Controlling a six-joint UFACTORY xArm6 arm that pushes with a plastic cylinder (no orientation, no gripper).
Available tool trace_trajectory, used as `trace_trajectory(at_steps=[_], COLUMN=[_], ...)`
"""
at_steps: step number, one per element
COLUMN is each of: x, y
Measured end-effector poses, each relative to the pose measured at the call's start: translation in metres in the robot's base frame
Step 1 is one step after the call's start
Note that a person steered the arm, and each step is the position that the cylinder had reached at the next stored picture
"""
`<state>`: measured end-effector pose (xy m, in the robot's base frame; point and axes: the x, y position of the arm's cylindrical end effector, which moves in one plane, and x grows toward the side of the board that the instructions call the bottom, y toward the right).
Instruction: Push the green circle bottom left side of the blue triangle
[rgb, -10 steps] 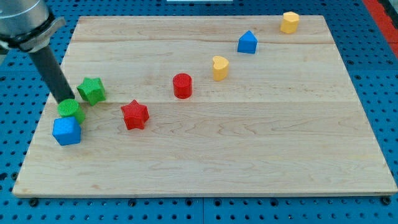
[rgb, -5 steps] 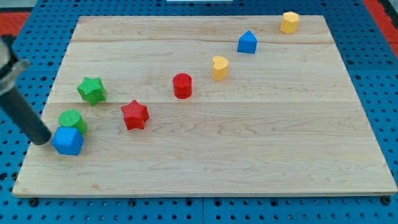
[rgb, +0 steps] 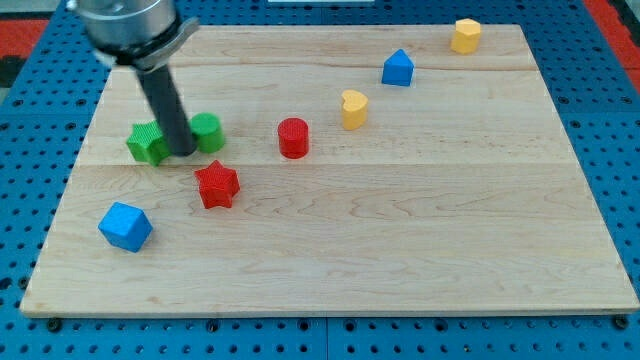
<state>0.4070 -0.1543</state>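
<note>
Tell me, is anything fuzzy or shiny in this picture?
Camera view: the blocks look sharp, like the green circle beside my tip; the arm's top edge is slightly smeared; the wooden board has only soft light, without strong glare.

- The arm enters at the view's top left, its grey collar partly cut off.
- 1 straight dark rod (rgb: 165, 105) slants down toward the view's right.
- My tip (rgb: 184, 153) rests low.
</note>
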Motion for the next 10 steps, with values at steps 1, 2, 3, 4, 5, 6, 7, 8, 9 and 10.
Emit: trace_trajectory(at_steps=[1,2,3,4,5,6,7,8,9,10], x=[-0.035,-0.073,-0.096,-0.129,-0.146,-0.136,-0.125,-0.123,-0.133,-0.138], y=[0.040,0.096,0.113,0.107,0.120,0.109,0.102,0.149,0.159,0.176])
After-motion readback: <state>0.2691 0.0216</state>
